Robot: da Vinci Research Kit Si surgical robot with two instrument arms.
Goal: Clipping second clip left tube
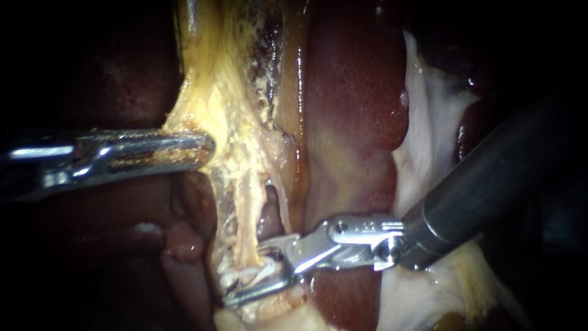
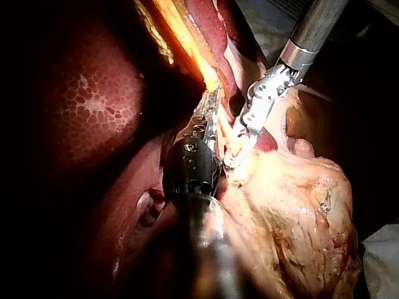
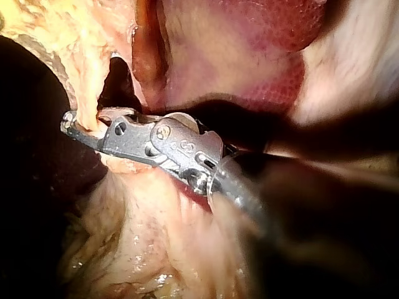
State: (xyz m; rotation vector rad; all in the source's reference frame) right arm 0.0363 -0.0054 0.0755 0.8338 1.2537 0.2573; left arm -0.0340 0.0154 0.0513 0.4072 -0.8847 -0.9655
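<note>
Right instrument [image 1: 245, 276] nearest, jaws straddling the left tube [image 1: 244, 220] low down. Left instrument [image 1: 205, 149] clamps yellow tissue [image 1: 211, 98], holding it leftward. Clipping looks underway, not finished, though it's hard to see.

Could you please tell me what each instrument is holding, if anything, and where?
My left instrument grips the yellowish tissue at its left edge. My right instrument straddles the left tube low down; whether it grips cannot be told.
</note>
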